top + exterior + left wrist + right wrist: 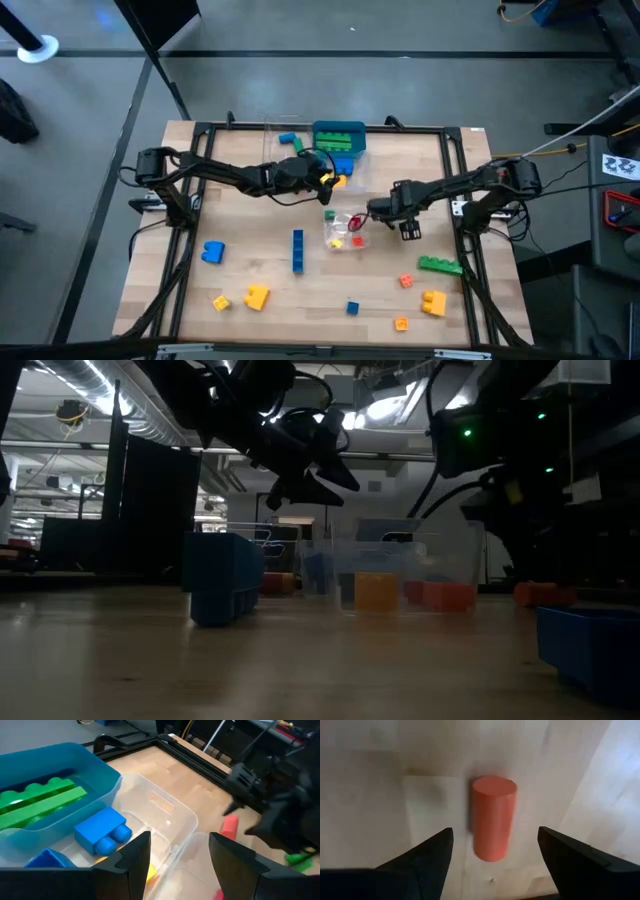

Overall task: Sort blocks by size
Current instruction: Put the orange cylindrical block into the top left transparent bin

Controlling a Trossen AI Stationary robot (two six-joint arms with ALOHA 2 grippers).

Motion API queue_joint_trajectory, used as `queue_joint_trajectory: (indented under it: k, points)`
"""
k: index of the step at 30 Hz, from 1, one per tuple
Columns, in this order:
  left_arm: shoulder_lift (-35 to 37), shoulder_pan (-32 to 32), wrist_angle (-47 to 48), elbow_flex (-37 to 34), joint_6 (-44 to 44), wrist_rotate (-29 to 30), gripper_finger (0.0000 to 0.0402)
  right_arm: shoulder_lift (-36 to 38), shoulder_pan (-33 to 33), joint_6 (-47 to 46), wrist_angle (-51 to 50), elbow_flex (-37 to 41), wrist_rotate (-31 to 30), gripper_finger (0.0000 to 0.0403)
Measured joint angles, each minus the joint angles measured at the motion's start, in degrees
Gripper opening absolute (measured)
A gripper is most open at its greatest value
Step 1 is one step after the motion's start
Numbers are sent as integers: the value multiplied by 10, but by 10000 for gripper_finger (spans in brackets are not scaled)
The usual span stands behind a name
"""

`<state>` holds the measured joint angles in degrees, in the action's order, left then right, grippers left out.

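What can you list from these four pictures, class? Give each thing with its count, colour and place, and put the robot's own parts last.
Tray: one, teal-blue, far table edge, holding two long green blocks.
Clear tubs: at least two; one beside the tray with a blue block, one mid-table with small red and yellow blocks.
Red cylinder block: one, between the right gripper's fingers, not gripped.
Blue blocks: long bar, chunky one, small cube, near half of the table.
Yellow blocks.
Orange blocks.
Green block: one, right side.
Left gripper: open, by the tray and tubs.
Right gripper: open, by the mid-table tub.
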<state>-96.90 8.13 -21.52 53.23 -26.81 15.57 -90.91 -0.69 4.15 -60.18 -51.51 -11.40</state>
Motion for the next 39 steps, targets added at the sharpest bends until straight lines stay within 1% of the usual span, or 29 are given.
queue_joint_trajectory:
  k: [3,7,11,16,21,25,33,39]
  points:
    - [0,-7,0,0,5,0,184,0,28,23,18,0,12,291]
    - [0,-20,-1,0,17,0,184,0,61,51,38,0,53,280]
    - [0,-34,-1,0,17,0,184,0,84,67,38,0,60,239]
    - [0,-46,-1,0,26,0,184,0,95,78,47,0,74,179]
    - [0,-55,-1,0,50,0,184,2,94,83,94,22,74,143]
    - [0,-56,-1,0,52,0,184,3,94,83,103,37,70,140]
    - [0,-55,-1,0,52,0,184,-3,94,76,120,44,72,159]
    - [0,-55,-1,0,52,0,184,-2,94,67,128,42,76,163]
